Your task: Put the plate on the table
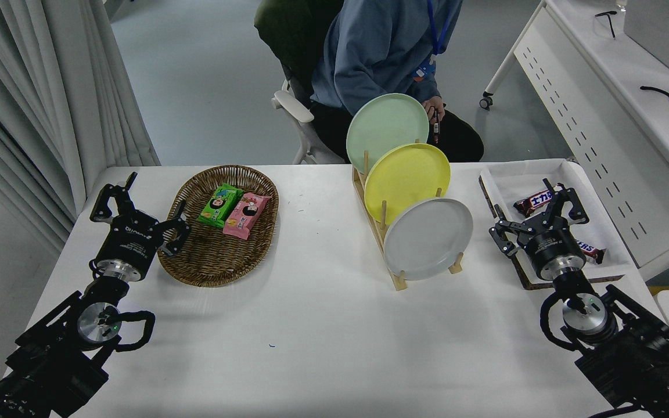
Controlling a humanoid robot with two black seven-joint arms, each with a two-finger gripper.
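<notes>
The plate [428, 238] is a round, matte light grey disc with a shallow raised rim, standing on edge in the nearest slot of a pale wooden rack [394, 268] whose thin dowel pegs rise from a slatted base. Behind it in the same rack stand a smooth yellow plate [407, 181] and, farthest, a pale green plate [387, 131], each overlapping the one before. The rack sits on the smooth white tabletop [311, 325], right of centre.

To the right of the grey plate, near it but not touching, hangs the right hand [541, 212], black and angular, its fingers spread wide and holding nothing. It hovers over the near left edge of a shallow rectangular tray [500, 174] lined in white, in which lie two glossy brown wrapped chocolate bars [535, 200].

The left hand [138, 208] is parked at the lower left, fingers also spread, one tip at the rim of an oval woven wicker basket [195, 270]. The basket holds a green snack packet [219, 205] and a pink snack packet [246, 216], flat and shiny, side by side.

At the far side a person in a blue-grey sweatshirt [378, 49] sits on a chair.
</notes>
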